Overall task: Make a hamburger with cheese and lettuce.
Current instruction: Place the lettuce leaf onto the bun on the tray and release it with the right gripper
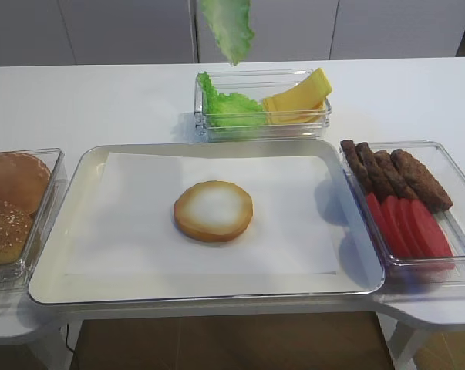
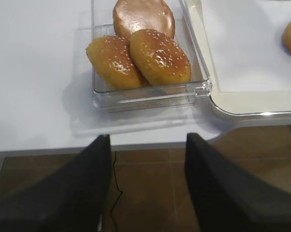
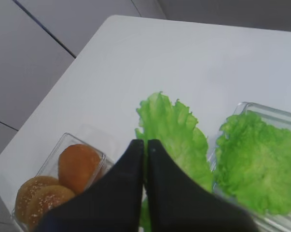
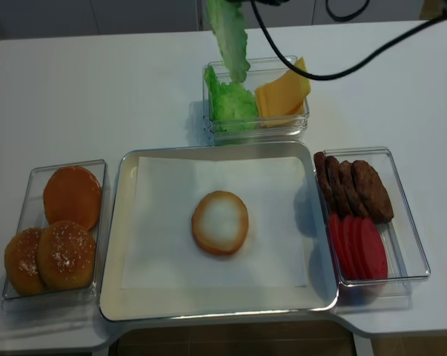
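Observation:
The hamburger bun half (image 1: 213,210) (image 4: 220,222) lies cut face up on white paper in the middle of the tray (image 1: 93,158). My right gripper (image 3: 145,143) is shut on a lettuce leaf (image 3: 172,137) that hangs high above the back container (image 1: 229,27) (image 4: 229,33). More lettuce (image 1: 230,108) and the cheese slices (image 1: 300,99) (image 4: 282,92) lie in that clear container. My left gripper (image 2: 147,137) is open and empty, above the table's front edge near the bun box; it does not show in the high views.
A clear box of domed bun tops (image 1: 8,202) (image 2: 140,53) stands left of the tray. A clear box with dark patties (image 1: 394,173) and red tomato slices (image 1: 409,227) stands on the right. A black cable (image 4: 319,70) hangs over the back right.

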Robot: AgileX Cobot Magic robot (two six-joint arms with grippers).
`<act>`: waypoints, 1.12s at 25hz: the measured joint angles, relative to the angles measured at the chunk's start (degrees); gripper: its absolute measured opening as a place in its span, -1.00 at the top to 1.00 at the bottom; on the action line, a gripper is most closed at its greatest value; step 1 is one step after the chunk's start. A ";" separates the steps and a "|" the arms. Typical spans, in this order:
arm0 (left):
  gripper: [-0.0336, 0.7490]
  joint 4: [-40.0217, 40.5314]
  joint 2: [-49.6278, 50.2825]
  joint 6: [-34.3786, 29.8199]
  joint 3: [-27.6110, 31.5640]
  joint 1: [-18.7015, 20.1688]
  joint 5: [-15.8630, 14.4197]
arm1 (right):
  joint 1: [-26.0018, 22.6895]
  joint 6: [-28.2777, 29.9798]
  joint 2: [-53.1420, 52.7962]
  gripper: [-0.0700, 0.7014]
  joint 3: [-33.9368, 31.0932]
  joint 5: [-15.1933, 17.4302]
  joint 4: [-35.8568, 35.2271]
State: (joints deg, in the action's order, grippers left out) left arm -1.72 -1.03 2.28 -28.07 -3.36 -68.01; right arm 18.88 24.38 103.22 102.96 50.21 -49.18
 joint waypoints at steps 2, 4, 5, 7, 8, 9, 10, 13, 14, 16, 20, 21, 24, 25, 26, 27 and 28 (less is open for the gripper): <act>-0.03 0.00 0.00 0.00 0.00 0.00 0.00 | 0.00 -0.02 -3.24 0.81 -3.40 0.92 0.14; -0.03 0.00 0.00 0.00 0.00 0.00 0.00 | 0.00 -0.11 -6.18 0.81 -7.77 1.75 0.25; -0.03 0.00 0.00 0.00 0.00 0.00 0.00 | 0.00 -0.11 -7.79 0.81 -10.07 1.75 0.33; -0.03 0.00 0.00 0.00 0.00 0.00 0.00 | 0.00 -0.11 -10.58 0.81 -14.22 1.90 0.33; -0.03 0.00 0.00 0.00 0.00 0.00 0.00 | 0.00 -0.11 -12.07 0.81 -16.45 1.90 0.33; -0.03 0.00 0.00 0.00 0.00 0.00 0.00 | 0.00 -0.11 -13.44 0.81 -18.58 1.77 0.33; -0.03 0.00 0.00 0.00 0.00 0.00 0.00 | 0.00 -0.11 -14.70 0.81 -20.32 1.63 0.33; -0.03 0.00 0.00 0.00 0.00 0.00 0.00 | 0.00 -0.11 -17.64 0.81 -25.95 0.50 0.33; -0.03 0.00 0.00 0.00 0.00 0.00 0.00 | 0.00 -0.11 -18.30 0.81 -27.75 0.00 0.23; -0.03 0.00 0.00 0.00 0.00 0.00 0.00 | 0.69 -0.11 -19.40 0.81 -31.11 -1.94 0.23; -0.03 0.00 0.00 0.00 0.00 0.00 0.00 | 4.24 -0.58 -20.05 0.81 -35.43 -7.32 1.02; -0.03 0.00 0.00 0.00 0.00 0.00 0.00 | 5.41 -1.25 -20.05 0.81 -36.27 -9.24 1.52; -0.03 0.00 0.00 0.00 0.00 0.00 0.00 | 8.44 -3.66 -20.05 0.81 -37.85 -15.16 3.31; -0.03 0.00 0.00 0.00 0.00 0.00 0.00 | 9.14 -4.21 -20.05 0.81 -38.28 -17.38 3.87; -0.03 0.00 0.00 0.00 0.00 0.00 0.00 | 9.88 -4.69 -20.05 0.81 -38.68 -19.48 4.36; -0.03 0.00 0.00 0.00 0.00 0.00 0.00 | 10.52 -5.35 -20.05 0.81 -38.92 -21.47 4.92; -0.03 0.00 0.00 0.00 0.00 0.00 0.00 | 11.04 -5.68 -20.05 0.81 -39.35 -22.96 5.45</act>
State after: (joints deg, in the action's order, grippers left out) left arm -1.72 -1.03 2.28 -28.07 -3.36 -68.01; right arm 29.93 18.70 83.17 63.61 27.25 -43.73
